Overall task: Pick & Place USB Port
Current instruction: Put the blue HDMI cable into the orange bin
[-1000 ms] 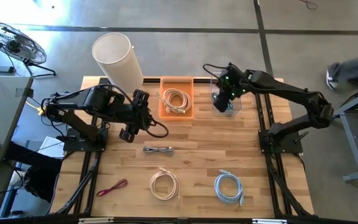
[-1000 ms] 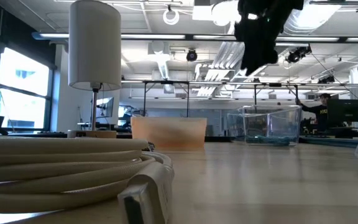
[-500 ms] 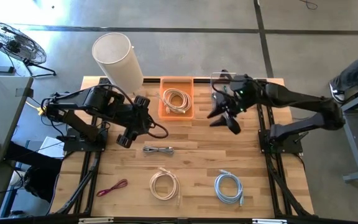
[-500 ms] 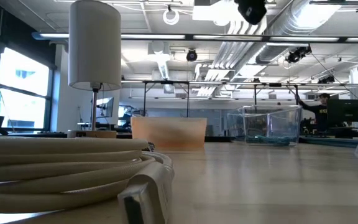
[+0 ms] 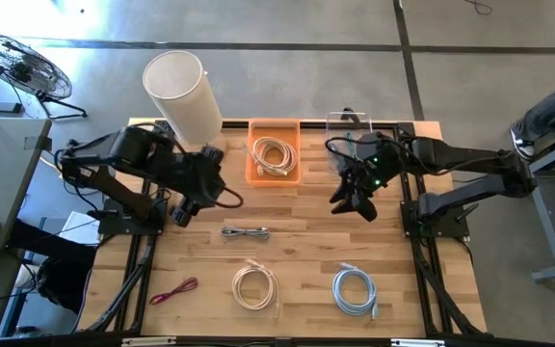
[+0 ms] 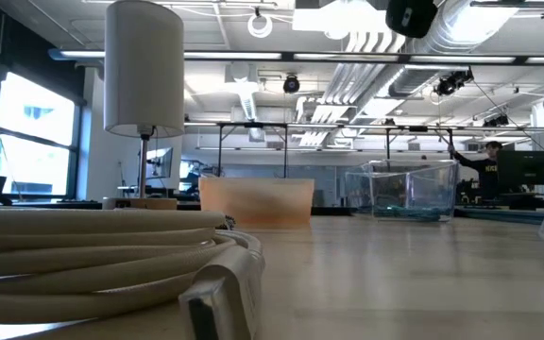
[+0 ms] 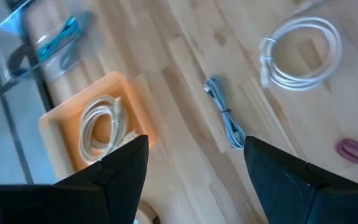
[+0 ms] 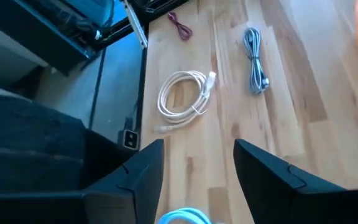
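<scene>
In the high view, a white cylindrical lamp shade [image 5: 179,89] stands at the upper left of the wooden slatted table [image 5: 306,251]. Just below and right of it hangs the left gripper [image 5: 189,200], its 2 dark fingers [image 7: 117,180] spread apart and holding nothing — the left wrist view shows bare wood between them. Low on the left of the table lies a small maroon cable loop [image 5: 173,290]. Near the centre lies the bundled grey USB cable [image 5: 245,232], flat on the wood and apart from both grippers. Below it sits a cream coiled cable [image 5: 255,285]. At top centre, an orange plastic tray [image 5: 255,172] holds another cream coil [image 5: 272,154]. Right of the tray, a clear plastic box [image 5: 346,120] stands at the table's upper edge, and the right gripper [image 5: 353,203] hovers just below it — fingers [image 8: 135,180] parted and empty. A pale blue coiled cable [image 5: 354,290] lies at lower right.
</scene>
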